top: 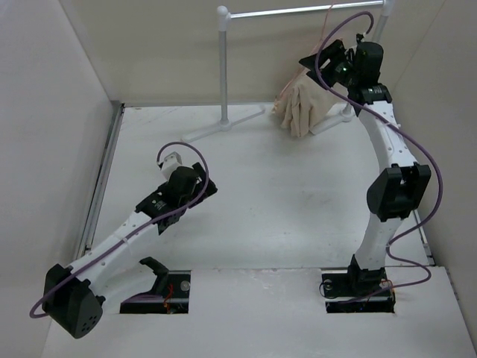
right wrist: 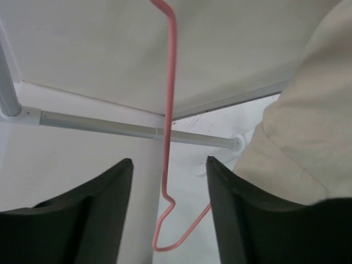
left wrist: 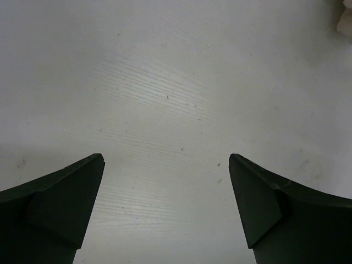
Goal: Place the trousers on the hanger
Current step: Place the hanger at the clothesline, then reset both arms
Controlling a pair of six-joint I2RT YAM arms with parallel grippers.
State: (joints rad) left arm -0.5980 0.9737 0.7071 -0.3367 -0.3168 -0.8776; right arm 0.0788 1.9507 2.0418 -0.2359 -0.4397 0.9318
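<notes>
Fingers, left gripper (left wrist: 166,158): spread wide, holding nothing, over bare table (left wrist: 165,82).
Fingers, right gripper (right wrist: 169,159): parted, gripping nothing. The wire of the hanger (right wrist: 170,82) runs down between them with clear space on both sides.

Item 1, table (top: 283,194): white, matt, with faint wood grain, small dark specks and light scuffing under my left hand.
Item 2, walls (top: 45,89): plain off-white panels closing off the left, back and right sides.
Item 3, rail stand (top: 223,67): white post and top bar at the back of the table, feet splayed on the surface.
Item 4, hanger: thin, pink-orange, with a bent corner low in the right wrist view.
Item 5, trousers (top: 302,104): beige, bunched and hanging below the right end of the rail, just beside my right hand. Their lower ends are near a stand foot. Whether they ride on the wire, I cannot tell.
</notes>
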